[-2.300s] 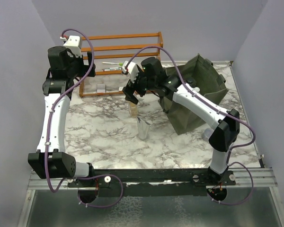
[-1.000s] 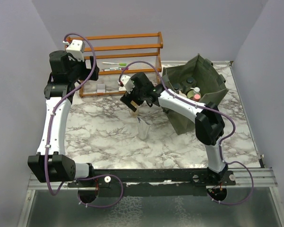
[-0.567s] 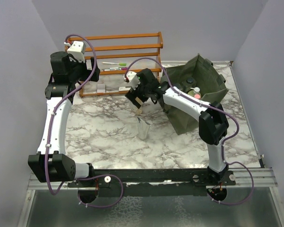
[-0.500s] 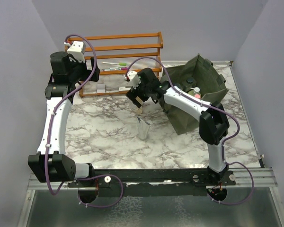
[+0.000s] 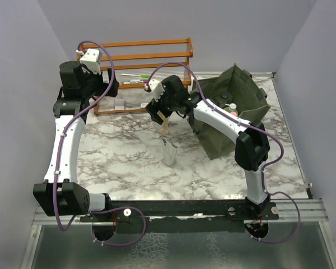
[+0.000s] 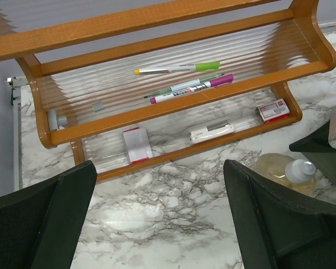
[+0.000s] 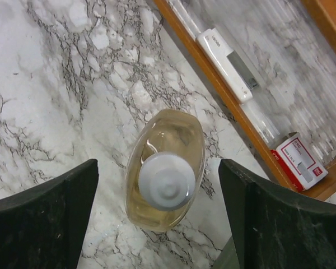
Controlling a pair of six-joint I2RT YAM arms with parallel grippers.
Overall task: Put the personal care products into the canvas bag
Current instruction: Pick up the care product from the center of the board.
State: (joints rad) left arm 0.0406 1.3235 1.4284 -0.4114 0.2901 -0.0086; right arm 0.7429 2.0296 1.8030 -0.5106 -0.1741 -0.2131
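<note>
A clear pale-yellow bottle (image 7: 167,179) with a white cap stands upright on the marble in front of the rack; it also shows in the top view (image 5: 164,127) and the left wrist view (image 6: 285,172). My right gripper (image 7: 157,168) is open and hovers straight above it, one finger on each side, not touching; in the top view it (image 5: 159,115) covers the bottle's top. A silver tube (image 5: 169,152) stands nearer. The olive canvas bag (image 5: 243,120) at the right holds several bottles (image 5: 228,107). My left gripper (image 6: 159,168) is open and empty by the rack (image 5: 109,87).
The orange wooden rack (image 5: 143,61) stands at the back left, holding pink and green pens (image 6: 187,85), a white device (image 6: 211,132) and small red-and-white boxes (image 6: 273,110). Its lower rail (image 7: 224,95) runs just behind the bottle. Purple walls close in on both sides.
My right gripper has shifted slightly right and back above the yellow bottle, and it has come down lower. The left arm has barely moved.
</note>
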